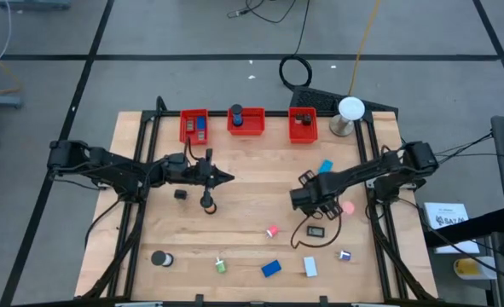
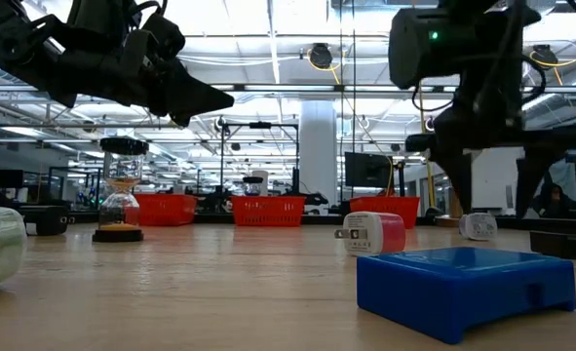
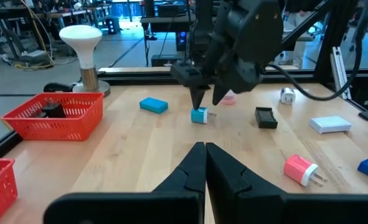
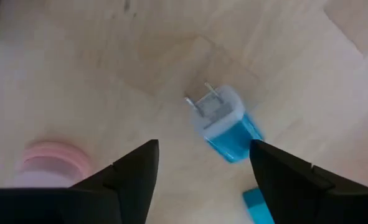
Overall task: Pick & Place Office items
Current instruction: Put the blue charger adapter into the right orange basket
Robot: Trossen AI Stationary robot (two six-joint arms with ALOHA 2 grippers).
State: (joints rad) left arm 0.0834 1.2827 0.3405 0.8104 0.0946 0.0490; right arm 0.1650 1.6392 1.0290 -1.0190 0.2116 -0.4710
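**Entry: office items, pick stage**

- **Landmark:** the white lamp (image 1: 350,109), standing at the table's back edge. All places are given from it.
- **Step in hand:** the right gripper (image 1: 313,203) is held nearer the table front than the lamp and a little to its left. Its fingers are spread wide. A blue-and-white plug charger (image 4: 224,124) lies flat on the wood between them, prongs toward the table front, and is not gripped. This is judged to be a pick in preparation (a fresh set-down cannot be excluded).
- **Next move, as judged:** a straight descent is called for, then closure across the charger's narrow sides. The pink round piece (image 4: 50,158) lying just beside must be cleared.
- **Left gripper (image 1: 228,178):** it waits well to the lamp's left, pinched shut on nothing.
- **Counted on the table:**
  - red bins (image 1: 246,121): three, in a row left of the lamp (their contents cannot be counted)
  - blue blocks: two, one near the lamp (image 1: 325,167) and one far off at the front (image 1: 271,269)
  - white block (image 1: 309,268): one
  - pink plug (image 1: 272,231): one
  - flat black piece (image 1: 315,230): one
  - black roll (image 1: 160,258): one
  - green bit (image 1: 221,266): one
  - hourglass (image 1: 208,202): one
  - small black piece (image 1: 181,194): one
  - small white-and-blue piece (image 1: 344,254): one
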